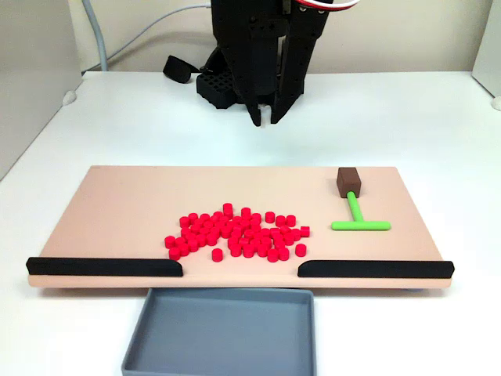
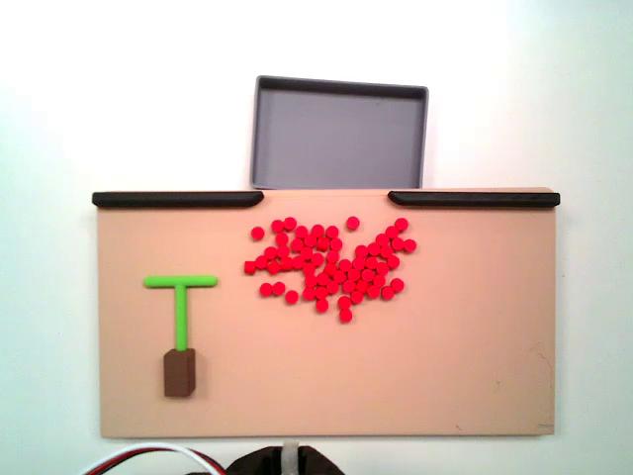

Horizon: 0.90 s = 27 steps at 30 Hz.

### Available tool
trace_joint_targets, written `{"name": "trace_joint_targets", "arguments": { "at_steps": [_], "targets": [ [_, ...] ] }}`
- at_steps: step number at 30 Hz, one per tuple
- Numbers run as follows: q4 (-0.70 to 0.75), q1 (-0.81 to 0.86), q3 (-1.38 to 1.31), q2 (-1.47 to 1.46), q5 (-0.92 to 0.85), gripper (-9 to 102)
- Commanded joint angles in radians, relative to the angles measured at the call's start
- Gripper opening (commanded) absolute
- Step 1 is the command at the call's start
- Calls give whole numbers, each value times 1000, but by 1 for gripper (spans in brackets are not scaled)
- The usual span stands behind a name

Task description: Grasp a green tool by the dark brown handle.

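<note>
Gripper (image 1: 264,119) hangs at upper centre of a fixed view, fingertips pointing down above the white table (image 1: 407,117), behind the tan board (image 1: 125,204). Fingers are fully shut, holding nothing. Green tool (image 1: 358,218) lies flat at right of the board, crossbar toward the frame bottom, well apart from the gripper. Dark brown handle (image 1: 347,181) caps the stem's far end. Red cylinders (image 1: 239,233) cluster at board centre. Two black strips (image 1: 106,267) line the near edge; a grey tray (image 1: 223,333) sits below. In a fixed view from above, the tool (image 2: 182,307) lies at lower left, handle (image 2: 179,373) nearest the bottom edge.
</note>
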Motion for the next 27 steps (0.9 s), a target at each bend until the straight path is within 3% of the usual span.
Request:
{"name": "trace_joint_targets", "arguments": {
  "at_steps": [1, 27],
  "targets": [
    [-5, -5, -23, 37, 6, 0],
    [-5, -141, -212, -150, 127, 0]
  ]
}}
